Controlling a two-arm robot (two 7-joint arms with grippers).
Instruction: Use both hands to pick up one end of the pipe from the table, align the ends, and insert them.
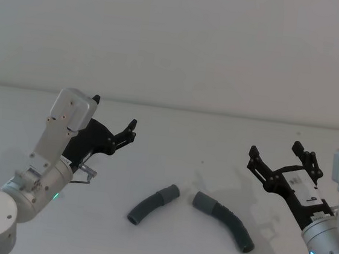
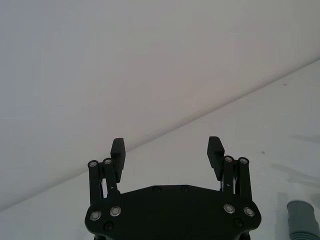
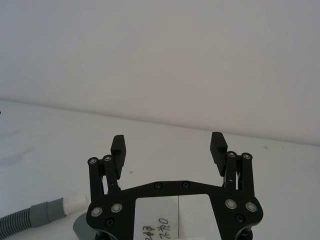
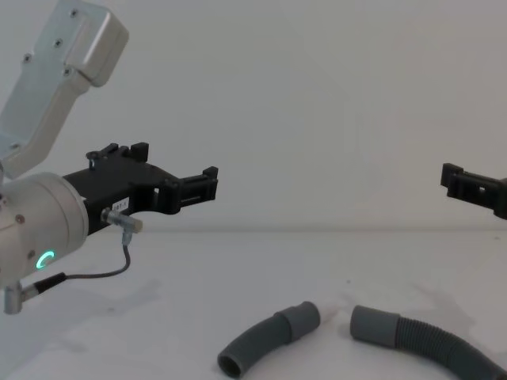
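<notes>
Right now both hose pieces lie flat on the white tabletop (image 1: 175,133), and neither is held. The left piece (image 1: 151,204) curves from its open end at seven o'clock up to its cuff (image 1: 168,193) at one o'clock. The right piece (image 1: 225,221) runs from its own cuff (image 1: 202,201) at ten o'clock down to four o'clock. The two cuffs face each other near the middle, close but apart. From the right wrist, a narrow white tip (image 3: 75,202) shows on one cuff. The left pincer (image 1: 114,111) hangs above the tabletop at ten o'clock of the hoses, its jaws spread wide and empty. The right pincer (image 1: 275,149) hangs at two o'clock of them, likewise released, with nothing between its fingers. Both stand well apart from the hoses.
</notes>
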